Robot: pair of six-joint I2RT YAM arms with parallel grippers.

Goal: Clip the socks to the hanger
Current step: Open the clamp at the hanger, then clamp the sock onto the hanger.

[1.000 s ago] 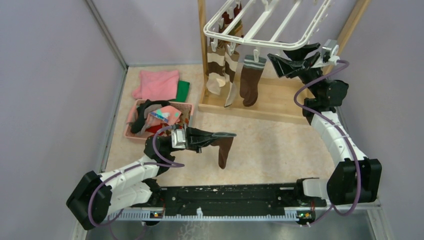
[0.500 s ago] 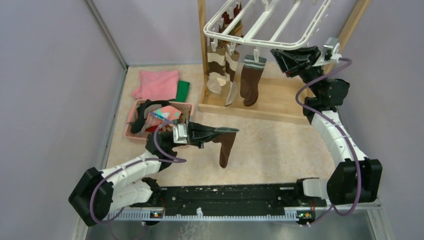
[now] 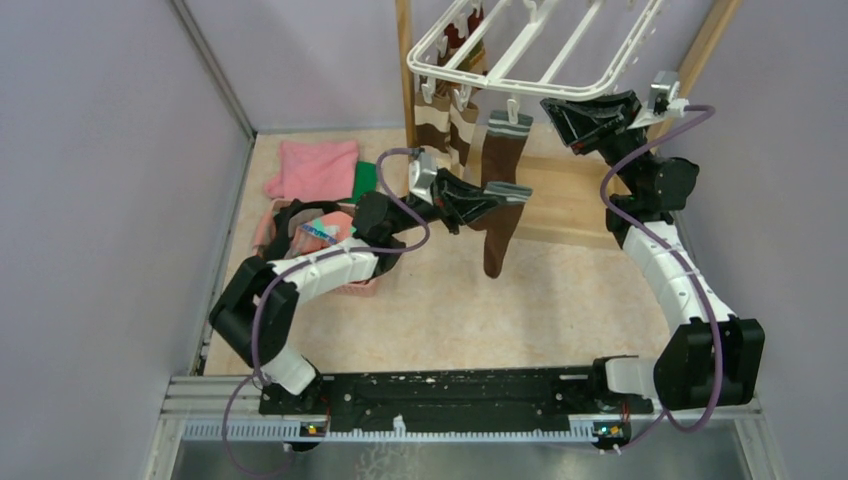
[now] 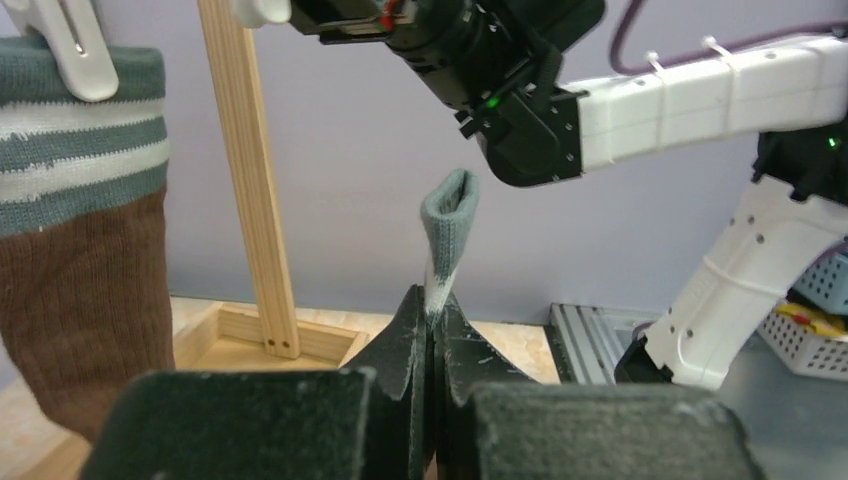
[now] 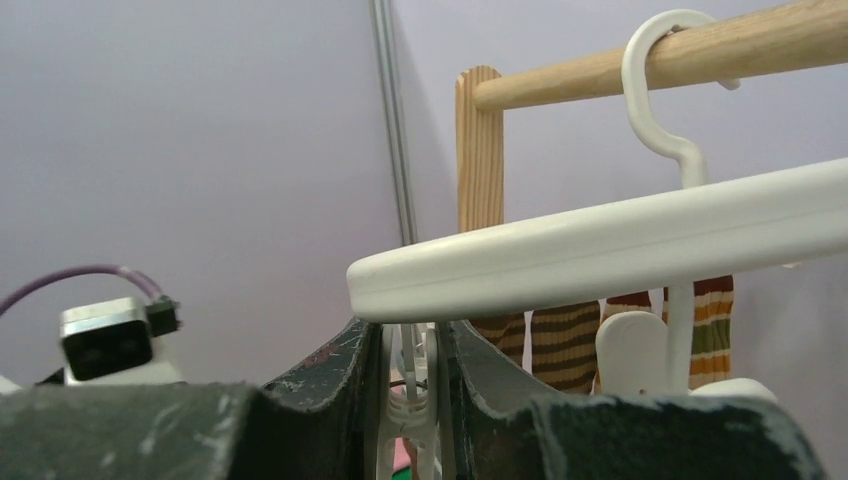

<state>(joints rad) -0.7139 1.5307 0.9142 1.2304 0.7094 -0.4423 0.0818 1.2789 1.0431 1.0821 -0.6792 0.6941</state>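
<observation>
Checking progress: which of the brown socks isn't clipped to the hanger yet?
The dark brown sock dangling from the left gripper; the other brown sock, with a grey-striped cuff, hangs from a white clip.

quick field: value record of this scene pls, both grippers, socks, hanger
left gripper: shut on the grey cuff of the held sock, below the hanger
right gripper: shut on a white clip under the hanger's near rim
already clipped: striped socks, brown sock with grey cuff
waiting: more socks in the pink basket
pending: held sock not yet clipped
</observation>
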